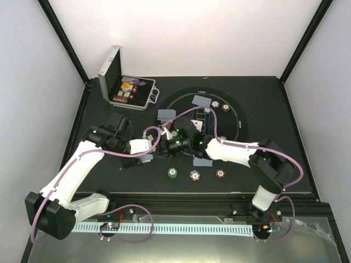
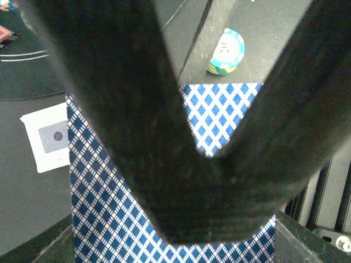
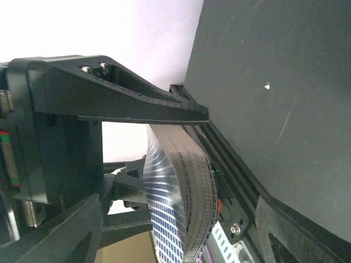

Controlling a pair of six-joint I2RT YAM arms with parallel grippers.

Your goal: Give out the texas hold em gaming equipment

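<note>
Open around the card deck (image 3: pixel 189 211), right hand (image 3: pixel 171 160) is legible only from its wrist view.

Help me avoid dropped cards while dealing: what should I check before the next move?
1. Right pincer clamps the deck: no, it is open around it, and the deck is bowed.
2. Left pincer closed on the blue-diamond card: ok.
3. Only one card pinched: cannot tell.
4. Green chip apart from that card: ok.
5. Silver case out of the way: ok, open at the far left.
</note>
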